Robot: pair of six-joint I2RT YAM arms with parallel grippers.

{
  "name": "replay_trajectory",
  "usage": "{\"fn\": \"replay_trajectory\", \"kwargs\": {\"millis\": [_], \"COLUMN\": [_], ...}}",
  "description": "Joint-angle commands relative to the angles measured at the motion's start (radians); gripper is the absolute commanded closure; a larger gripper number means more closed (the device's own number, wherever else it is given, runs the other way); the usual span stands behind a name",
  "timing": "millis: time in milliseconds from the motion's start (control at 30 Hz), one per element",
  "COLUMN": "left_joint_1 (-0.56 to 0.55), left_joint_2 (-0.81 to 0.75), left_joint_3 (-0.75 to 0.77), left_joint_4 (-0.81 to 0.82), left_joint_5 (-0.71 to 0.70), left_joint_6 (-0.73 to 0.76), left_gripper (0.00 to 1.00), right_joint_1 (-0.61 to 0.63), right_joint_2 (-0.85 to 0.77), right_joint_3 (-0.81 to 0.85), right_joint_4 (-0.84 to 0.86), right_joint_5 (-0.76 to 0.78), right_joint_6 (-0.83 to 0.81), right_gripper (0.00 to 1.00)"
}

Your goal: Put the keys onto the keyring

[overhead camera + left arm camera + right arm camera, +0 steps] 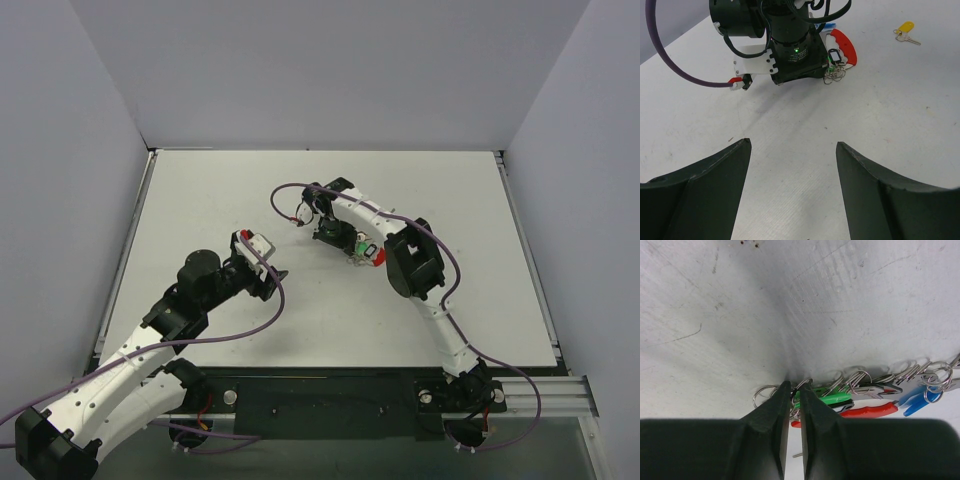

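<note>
The right tool stands tip-down on the bunch of keys near the middle of the surface. Its jaws are almost together, with only a slim gap between them, and its tips sit among the small silvery split rings at one end of the bunch. Whether it has one pinched I cannot tell. From those tips the bunch trails off to one side, rightward in the right wrist view. The green key, a black one and the blue key lie roughly side by side, their long axes running across the tool's line, not along it. The keyring shows its red arc just beside the right arm's wrist block, touching or nearly touching the tangle of rings beneath. The left tool hangs wide open with nothing in it. It faces the bunch across a bare stretch of surface and is well apart from it, so the right arm is plainly the nearer. One yellow key lies alone, off the bunch, farther on and to the right in the left wrist view. As I judge it, the left tool has open room to come straight in low, but the right wrist block overhangs the bunch's near side. All of this lies well away from the surface's edges and the walls
</note>
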Motion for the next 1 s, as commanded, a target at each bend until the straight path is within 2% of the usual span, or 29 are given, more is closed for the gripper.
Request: {"fn": "replay_trajectory", "kwargs": {"millis": [0,100,300,467,700,867,967], "left_joint_1": [0.004,0.006,0.004,0.004,0.004,0.004,-0.013], "left_joint_2": [-0.013,-0.013,-0.016,-0.028,-0.080,-0.059,-0.003], "left_joint_3": [0.008,0.008,0.006,-0.015,-0.126,-0.161,-0.160], "left_joint_4": [0.026,0.026,0.027,0.050,0.250,0.423,0.550], "left_joint_5": [0.016,0.014,0.019,0.080,0.279,0.275,0.293], "left_joint_6": [0.017,0.018,0.018,0.027,0.049,-0.080,-0.231], "left_gripper": [0.21,0.21,0.21,0.21,0.21,0.21,0.21], "right_joint_1": [0.007,0.006,-0.004,-0.034,-0.100,-0.128,-0.145], "right_joint_2": [-0.019,-0.042,-0.111,-0.209,-0.435,-0.627,-0.775], "right_joint_3": [0.035,0.041,0.035,-0.012,-0.216,-0.391,-0.526], "right_joint_4": [-0.061,-0.063,-0.067,-0.067,-0.003,0.061,0.141], "right_joint_5": [0.006,-0.002,-0.047,-0.169,-0.492,-0.675,-0.744], "right_joint_6": [-0.006,-0.009,-0.007,-0.004,-0.011,-0.010,0.008], "right_gripper": [0.96,1.00,1.00,1.00,1.00,1.00,1.00]}}
